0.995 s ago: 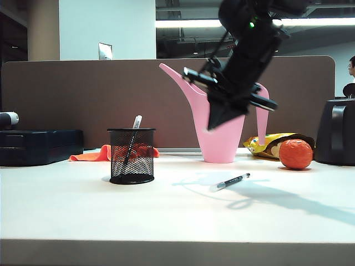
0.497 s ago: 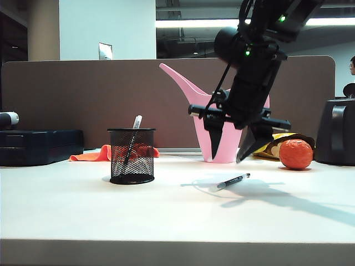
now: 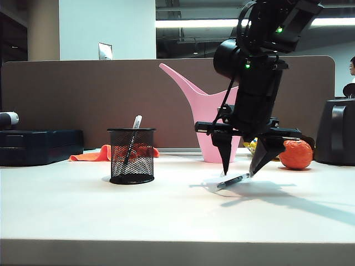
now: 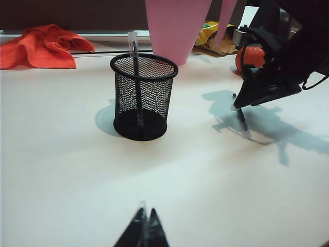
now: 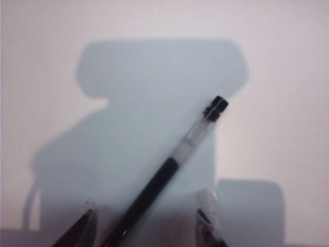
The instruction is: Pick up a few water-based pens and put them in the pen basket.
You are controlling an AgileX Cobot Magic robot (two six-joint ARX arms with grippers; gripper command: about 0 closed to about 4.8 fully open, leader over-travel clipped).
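Now right gripper [image 3: 239, 174] is straddling a pen [image 3: 233, 180] on the table [image 3: 166, 216].
Its jaws are standing wide, gripping nothing; left gripper [image 4: 144, 231] is hanging closed and empty; another pen [image 3: 132, 139] is leaning inside the basket [image 3: 132, 155].

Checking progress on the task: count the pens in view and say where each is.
2. One pen stands tilted inside the pen basket. The other pen lies on the table between the open fingers of the right gripper. None seem hidden.
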